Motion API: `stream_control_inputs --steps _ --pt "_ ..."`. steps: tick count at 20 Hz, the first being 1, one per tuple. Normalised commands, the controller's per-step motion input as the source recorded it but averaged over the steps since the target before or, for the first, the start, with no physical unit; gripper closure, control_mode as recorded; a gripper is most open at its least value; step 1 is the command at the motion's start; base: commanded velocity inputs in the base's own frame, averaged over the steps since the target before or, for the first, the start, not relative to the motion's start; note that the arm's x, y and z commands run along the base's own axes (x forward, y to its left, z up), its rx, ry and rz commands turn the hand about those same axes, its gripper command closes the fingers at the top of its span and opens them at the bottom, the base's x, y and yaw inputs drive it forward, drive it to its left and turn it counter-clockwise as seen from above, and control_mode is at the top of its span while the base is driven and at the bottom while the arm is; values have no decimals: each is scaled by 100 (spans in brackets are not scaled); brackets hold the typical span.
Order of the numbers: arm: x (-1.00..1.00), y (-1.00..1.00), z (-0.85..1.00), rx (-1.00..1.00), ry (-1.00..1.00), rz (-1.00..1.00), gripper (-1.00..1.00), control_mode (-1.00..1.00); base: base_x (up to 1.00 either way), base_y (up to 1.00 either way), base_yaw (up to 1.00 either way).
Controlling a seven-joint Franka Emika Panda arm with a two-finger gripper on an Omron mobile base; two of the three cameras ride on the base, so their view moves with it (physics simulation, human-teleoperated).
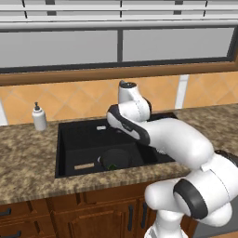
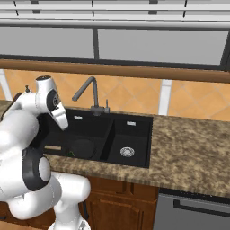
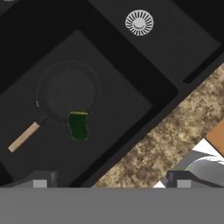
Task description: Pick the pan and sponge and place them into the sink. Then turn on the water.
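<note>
Released wide, my jaws [image 3: 111, 183] hover above the black two-basin sink [image 3: 144, 94]; inside it, the small green sponge [image 3: 78, 125] overlaps the barely visible black wooden-handled pan's [image 3: 65, 94] rim.

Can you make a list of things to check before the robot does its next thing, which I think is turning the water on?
1. Pan in the sink: ok, lying in the wide basin.
2. Sponge in the sink: ok, resting at the pan's rim near the handle.
3. Gripper empty: ok, open, holding nothing.
4. Faucet within reach: probably ok, it stands behind the sink.
5. Water running: not ok, no stream seen.
6. Spout over a basin: ok, over the wide basin.
</note>
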Motion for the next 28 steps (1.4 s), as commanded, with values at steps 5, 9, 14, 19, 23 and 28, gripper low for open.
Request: stream_control_inputs --steps 5,9,14,19,23,28 --pt "-11 -79 2 -2 0 9 -100 -100 0 0 0" --pt "-11 -99 0 0 0 15 -100 -100 0 0 0" --pt "0 -100 0 6 0 13 -100 -100 0 0 0" --pt "3 -93 -1 11 0 8 -100 -100 0 0 0" --pt "0 -81 0 10 0 11 -100 -100 0 0 0" --pt "0 -54 0 3 0 11 -100 -100 0 0 0"
